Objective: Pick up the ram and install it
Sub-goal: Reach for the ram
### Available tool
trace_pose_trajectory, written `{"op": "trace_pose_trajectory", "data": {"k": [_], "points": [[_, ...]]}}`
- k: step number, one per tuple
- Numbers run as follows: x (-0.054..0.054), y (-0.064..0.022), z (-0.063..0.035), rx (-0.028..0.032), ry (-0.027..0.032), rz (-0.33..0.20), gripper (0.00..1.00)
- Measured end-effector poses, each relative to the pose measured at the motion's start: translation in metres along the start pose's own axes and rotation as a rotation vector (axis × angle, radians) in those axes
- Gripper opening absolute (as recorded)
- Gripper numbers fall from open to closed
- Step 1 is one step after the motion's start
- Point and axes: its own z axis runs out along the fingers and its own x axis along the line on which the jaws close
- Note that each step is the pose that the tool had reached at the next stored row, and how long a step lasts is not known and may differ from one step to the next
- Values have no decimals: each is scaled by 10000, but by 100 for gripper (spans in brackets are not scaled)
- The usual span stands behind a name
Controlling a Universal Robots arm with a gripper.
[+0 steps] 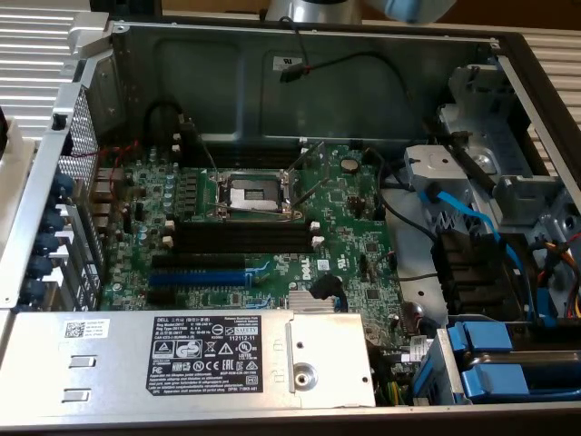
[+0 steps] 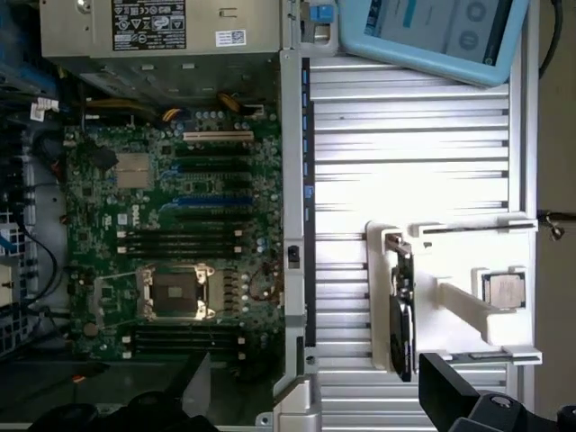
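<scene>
Ribbed metal tabletop [image 2: 405, 162] bears open computer case [image 1: 227, 100], white holder [image 2: 459, 304] and tablet [image 2: 432, 27]; jaws spread wide.

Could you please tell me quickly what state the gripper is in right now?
Gripper: open, holding nothing.

Arm [image 1: 307, 9]: a silver-grey cylindrical section and a pale blue rounded joint cap [image 1: 413, 9] are recorded at the upper edge of the exterior view. Claw [image 2: 315, 391]: matte black, blocky fingers [image 2: 450, 389] with angled faces are noted. A rounded black housing [image 2: 513, 416], possibly the mount, is seen beside one.
</scene>
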Motion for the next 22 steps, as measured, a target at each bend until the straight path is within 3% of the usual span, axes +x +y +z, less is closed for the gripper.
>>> {"op": "trace_pose_trajectory", "data": {"k": [8,22], "points": [[-363,12,-24,0,4,0,99],[-864,25,-43,2,22,-1,99]]}}
